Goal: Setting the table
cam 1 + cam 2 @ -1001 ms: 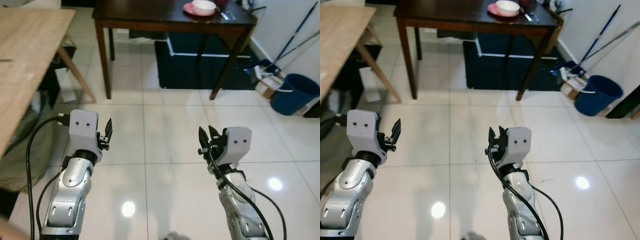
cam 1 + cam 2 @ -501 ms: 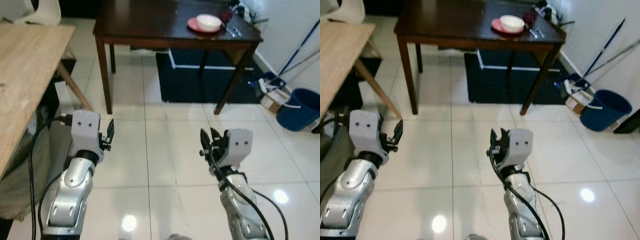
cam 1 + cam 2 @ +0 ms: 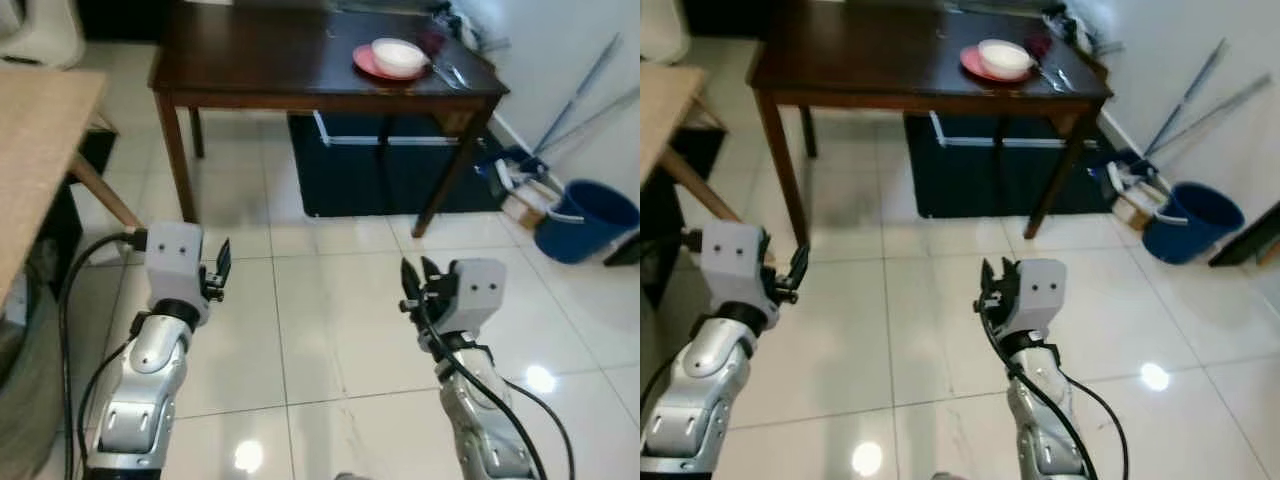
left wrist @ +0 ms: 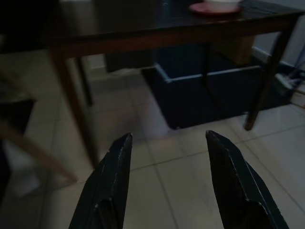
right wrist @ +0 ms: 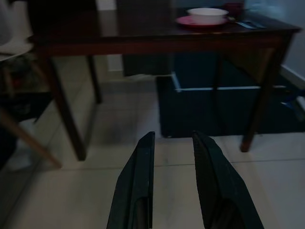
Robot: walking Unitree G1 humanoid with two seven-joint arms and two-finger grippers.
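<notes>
On the dark table (image 3: 260, 60), cutlery (image 3: 448, 74) blurs beside the bowl (image 3: 398, 55); both grippers parted, empty

dark table (image 3: 880, 70) ahead | white bowl (image 3: 1004, 55) on red plate (image 3: 975, 66) | blue bucket (image 3: 1193, 220) right | both arms raised over floor tiles

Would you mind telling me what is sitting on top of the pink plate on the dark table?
A white bowl sits on the pink plate, near the dark table's right end. The bowl's contents cannot be made out, and it covers the plate's middle.
</notes>
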